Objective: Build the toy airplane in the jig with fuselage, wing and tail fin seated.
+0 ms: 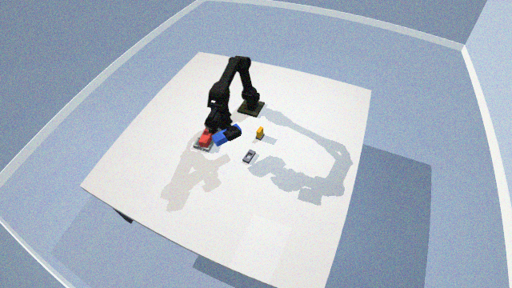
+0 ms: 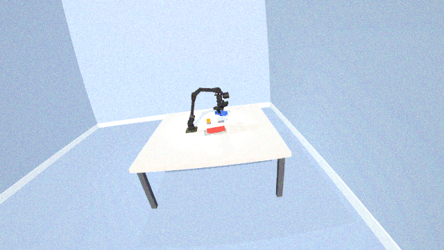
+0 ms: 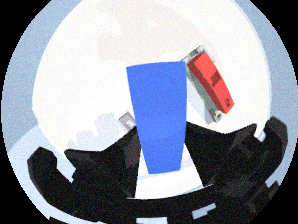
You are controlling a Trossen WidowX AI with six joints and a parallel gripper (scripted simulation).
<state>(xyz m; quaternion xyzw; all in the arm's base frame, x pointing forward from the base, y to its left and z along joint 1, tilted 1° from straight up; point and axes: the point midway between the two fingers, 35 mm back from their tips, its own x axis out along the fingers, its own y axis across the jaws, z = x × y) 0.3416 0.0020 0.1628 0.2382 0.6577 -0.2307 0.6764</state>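
while the gripper [image 1: 227, 134] [image 2: 220, 112] [image 3: 162, 145] pinches the blue wing [image 1: 219, 138] [image 2: 221, 113] [image 3: 157, 110] aloft, the red fuselage [image 1: 205, 138] [image 2: 216, 130] [image 3: 212, 82] lies left of it in the top view; their long axes look crossed.

Arm's arched over the table [image 2: 208, 153], gripper [image 2: 219, 112] pointing down and clamped on the blue wing [image 2: 222, 113], held above the tabletop. Red fuselage [image 2: 216, 130] is in the gray cradle [image 2: 205, 133]; orange piece [image 2: 208, 121] and small gray block [image 2: 220, 121] sit apart behind it.
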